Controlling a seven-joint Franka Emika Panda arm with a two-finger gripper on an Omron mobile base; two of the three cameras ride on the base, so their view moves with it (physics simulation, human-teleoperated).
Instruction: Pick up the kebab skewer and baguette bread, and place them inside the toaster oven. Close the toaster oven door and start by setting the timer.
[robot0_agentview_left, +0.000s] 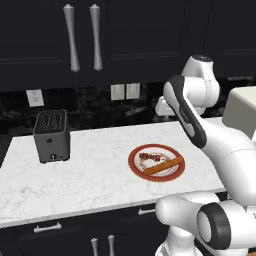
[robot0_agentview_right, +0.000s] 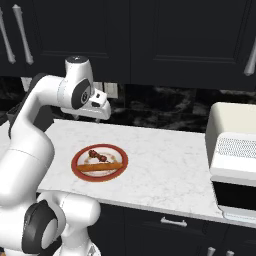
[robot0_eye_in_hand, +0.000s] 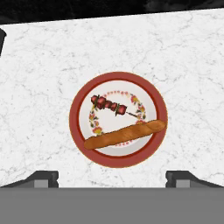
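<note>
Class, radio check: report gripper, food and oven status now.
Gripper open, high above plate. Kebab skewer and baguette bread on it, untouched. Toaster oven at right; path clear.

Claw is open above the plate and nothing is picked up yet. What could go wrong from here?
The kebab skewer and baguette bread lie close together on the plate, so the open claw may nudge one while closing on the other. The skewer is thin and might slip. The toaster oven stands well off to the side, a long carry.
</note>
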